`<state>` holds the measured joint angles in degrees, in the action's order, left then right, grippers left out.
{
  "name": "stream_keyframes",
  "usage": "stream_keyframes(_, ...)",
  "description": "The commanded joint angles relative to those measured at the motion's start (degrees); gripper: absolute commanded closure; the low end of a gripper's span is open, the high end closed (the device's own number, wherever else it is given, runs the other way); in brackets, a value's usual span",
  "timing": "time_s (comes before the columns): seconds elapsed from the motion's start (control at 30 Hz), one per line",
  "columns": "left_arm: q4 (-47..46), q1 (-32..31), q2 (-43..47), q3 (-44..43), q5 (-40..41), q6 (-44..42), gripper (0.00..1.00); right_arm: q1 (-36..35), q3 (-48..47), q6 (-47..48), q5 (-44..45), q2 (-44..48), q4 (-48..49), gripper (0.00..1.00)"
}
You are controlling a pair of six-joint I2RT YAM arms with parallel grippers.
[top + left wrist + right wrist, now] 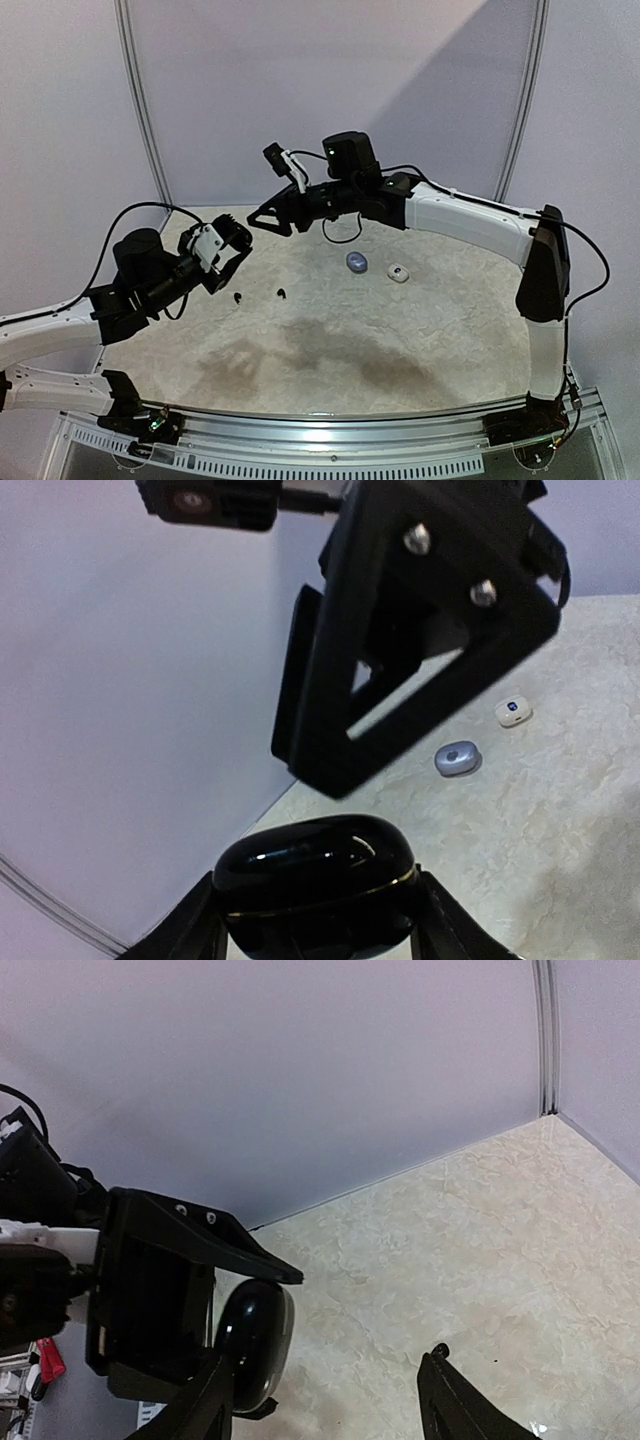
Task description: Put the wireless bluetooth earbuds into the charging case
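Note:
My left gripper [232,245] is shut on a glossy black charging case [315,875] with a thin gold seam. The case is closed and held above the table's far left. It also shows in the right wrist view [255,1345]. My right gripper [258,218] is open and empty, hovering just right of and close to the case. Its near finger [190,1410] is beside the case without gripping it. Two tiny black earbuds [238,297] [281,293] lie on the table below the left gripper. White and greyish earbuds are not in view.
A closed greyish pebble-like case [357,262] and a closed white one [399,273] lie mid-table; both show in the left wrist view [458,758] [513,710]. A pale wall rises right behind the grippers. The beige table [330,350] has a metal rail along its near edge.

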<state>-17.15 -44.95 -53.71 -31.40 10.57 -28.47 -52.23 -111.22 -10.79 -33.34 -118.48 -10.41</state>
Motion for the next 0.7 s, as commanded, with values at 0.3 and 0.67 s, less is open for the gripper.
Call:
stream_keyframes(0.3,-1.0,-0.3,4.4,4.0,1.0,6.1,1.0,-3.5,-6.9,4.3,-2.1,-6.5,-5.7,0.42)
stream_keyframes(0.67,-0.9,-0.1,5.0,3.7,1.5,5.3,1.0,-5.3,-13.1,6.3,0.0,-11.1,-11.8,0.82)
